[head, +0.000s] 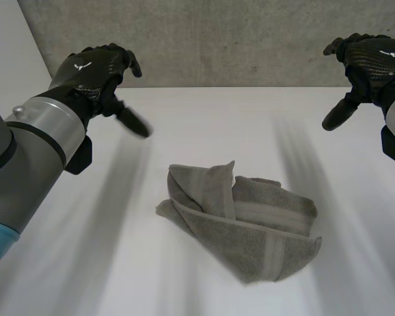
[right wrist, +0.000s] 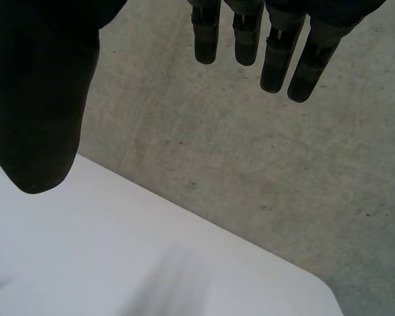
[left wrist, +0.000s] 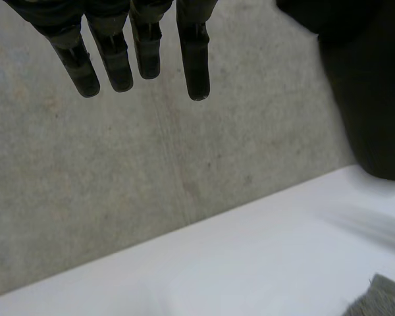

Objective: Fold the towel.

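The left hand hangs over the far left part of the table, well apart from the towel. It is open wide and holds nothing: the fingers are relaxed and the thumb juts toward the middle. In its wrist view the fingers are straight, pointing at the grey wall, and the thumb is set far off from them. A corner of the towel lies on the table on the thumb's side.

The towel is grey with paler stripes and sits mid-table between the two hands, on the near side of them. It is loosely bunched — one layer lies over another and a flap stands up at its far edge. Neither hand touches it.

The right hand hangs over the table's far right part, also open wide and empty, thumb angled down and inward. Its wrist view shows the fingers straight and the thumb well apart from them.
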{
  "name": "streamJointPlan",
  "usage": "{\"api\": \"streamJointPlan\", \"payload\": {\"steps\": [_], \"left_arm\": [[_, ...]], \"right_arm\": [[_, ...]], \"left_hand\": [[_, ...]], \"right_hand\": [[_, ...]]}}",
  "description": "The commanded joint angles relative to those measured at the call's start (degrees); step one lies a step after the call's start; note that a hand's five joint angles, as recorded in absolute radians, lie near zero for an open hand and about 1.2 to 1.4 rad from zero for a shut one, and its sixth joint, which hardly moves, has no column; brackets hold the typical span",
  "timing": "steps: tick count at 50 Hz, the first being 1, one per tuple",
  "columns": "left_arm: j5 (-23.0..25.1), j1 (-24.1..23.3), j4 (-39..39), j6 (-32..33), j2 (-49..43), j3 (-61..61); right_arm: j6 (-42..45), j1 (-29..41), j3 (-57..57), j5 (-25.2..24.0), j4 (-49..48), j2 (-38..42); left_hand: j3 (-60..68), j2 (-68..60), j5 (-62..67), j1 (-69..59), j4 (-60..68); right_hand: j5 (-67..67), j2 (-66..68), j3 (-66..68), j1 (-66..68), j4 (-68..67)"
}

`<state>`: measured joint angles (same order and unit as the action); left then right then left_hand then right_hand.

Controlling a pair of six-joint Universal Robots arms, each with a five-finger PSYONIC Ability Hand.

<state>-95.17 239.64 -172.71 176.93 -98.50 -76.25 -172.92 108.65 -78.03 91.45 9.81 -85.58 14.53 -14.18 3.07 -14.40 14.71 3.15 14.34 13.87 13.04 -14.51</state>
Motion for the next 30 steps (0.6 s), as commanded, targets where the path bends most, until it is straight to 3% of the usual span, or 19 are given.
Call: {"api": "streamJointPlan", "payload": {"steps": [1,21,30], "left_arm": [[-2.2,0.6,4.0,0.1,-0.5,2.2],[-3.2,1.0,4.3,0.5,-0.2,2.2],[-3.4,0.7,4.7,0.9,-5.0,-0.1]], "right_arm": [[0.3,0.0,0.4,0.7,0.0,-0.2],[0.7,-0.2,1.0,0.0,0.4,-0.1],[10.8,0.9,0.9,-6.1,8.7,0.4]], "left_hand": [[-4.0,3.6,-2.5,3.9,-4.2],[-0.9,0.6,0.5,0.8,-1.1],[-0.9,0.6,0.5,0.8,-1.1]], "right_hand": [[-3.2,-4.3,-3.9,-3.0,4.5],[-3.2,-4.3,-3.9,-3.0,4.5],[-3.2,-4.3,-3.9,-3.0,4.5]]}}
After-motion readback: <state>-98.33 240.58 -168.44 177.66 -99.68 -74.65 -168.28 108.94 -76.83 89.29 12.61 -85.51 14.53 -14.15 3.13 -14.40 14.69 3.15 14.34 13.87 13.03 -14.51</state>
